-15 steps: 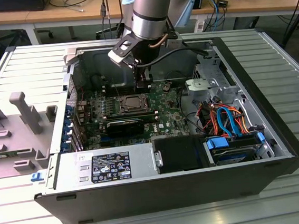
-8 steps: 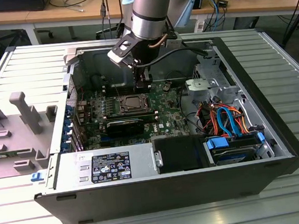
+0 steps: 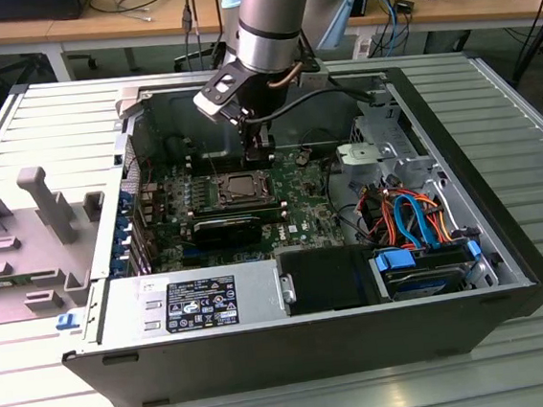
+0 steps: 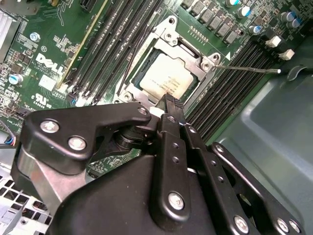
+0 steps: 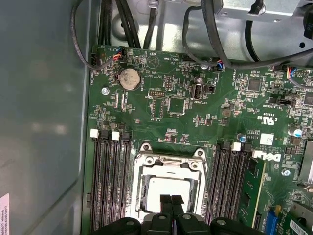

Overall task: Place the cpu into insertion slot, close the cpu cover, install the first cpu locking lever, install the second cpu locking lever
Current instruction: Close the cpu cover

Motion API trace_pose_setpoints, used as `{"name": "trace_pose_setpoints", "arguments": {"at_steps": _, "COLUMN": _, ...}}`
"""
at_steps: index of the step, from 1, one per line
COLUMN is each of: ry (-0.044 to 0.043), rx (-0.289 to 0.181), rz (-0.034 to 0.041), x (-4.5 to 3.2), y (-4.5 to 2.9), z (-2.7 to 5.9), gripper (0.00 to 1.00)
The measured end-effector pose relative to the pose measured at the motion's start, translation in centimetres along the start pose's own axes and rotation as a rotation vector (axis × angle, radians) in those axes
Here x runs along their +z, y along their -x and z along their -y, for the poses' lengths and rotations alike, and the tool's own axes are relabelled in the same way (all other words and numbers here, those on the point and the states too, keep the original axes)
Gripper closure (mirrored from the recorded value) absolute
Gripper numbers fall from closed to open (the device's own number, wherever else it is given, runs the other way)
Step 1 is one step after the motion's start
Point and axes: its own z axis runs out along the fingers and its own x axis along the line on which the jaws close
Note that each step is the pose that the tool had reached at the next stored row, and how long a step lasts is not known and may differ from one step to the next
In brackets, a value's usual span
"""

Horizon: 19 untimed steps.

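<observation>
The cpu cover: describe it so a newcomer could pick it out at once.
Look inside the open computer case at the green motherboard. Between its two banks of long black memory slots, right by the gripper, lies the cpu cover. Unlike the dark slots, it is a silver square metal frame whose large window shows the pale cpu.

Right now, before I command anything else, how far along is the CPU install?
Done: the cpu sits in the insertion slot, and the cpu cover looks lowered around it. In hand: the shut gripper is at the socket's edge, holding nothing visible. Left: one locking lever sticks out unlatched; the other lever's state I cannot tell.
</observation>
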Motion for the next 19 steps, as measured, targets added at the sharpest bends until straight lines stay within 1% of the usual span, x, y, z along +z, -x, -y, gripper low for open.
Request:
{"name": "trace_pose_setpoints", "arguments": {"at_steps": 5, "ry": -0.0001, "rx": 0.000, "rz": 0.0000, "x": 0.27, "y": -0.07, "z": 0.58, "gripper": 0.89}}
{"name": "trace_pose_setpoints", "arguments": {"at_steps": 8, "ry": 0.0000, "rx": 0.000, "rz": 0.0000, "x": 0.69, "y": -0.12, "z": 1.04, "gripper": 0.89}}
{"name": "trace_pose_setpoints", "arguments": {"at_steps": 14, "ry": 0.0008, "rx": -0.001, "rz": 0.0002, "x": 0.76, "y": -0.13, "z": 1.11, "gripper": 0.89}}
{"name": "trace_pose_setpoints", "arguments": {"at_steps": 15, "ry": 0.0220, "rx": 0.000, "rz": 0.0023, "x": 0.79, "y": -0.14, "z": 1.10, "gripper": 0.89}}
{"name": "trace_pose_setpoints", "arguments": {"at_steps": 16, "ry": 0.0385, "rx": 0.000, "rz": 0.0043, "x": 0.79, "y": -0.13, "z": 1.10, "gripper": 0.89}}
{"name": "trace_pose_setpoints", "arguments": {"at_steps": 17, "ry": 0.0516, "rx": 0.000, "rz": 0.0056, "x": 0.80, "y": -0.13, "z": 1.10, "gripper": 0.89}}
{"name": "trace_pose_setpoints", "arguments": {"at_steps": 19, "ry": 0.0931, "rx": 0.002, "rz": 0.0101, "x": 0.81, "y": -0.13, "z": 1.09, "gripper": 0.89}}
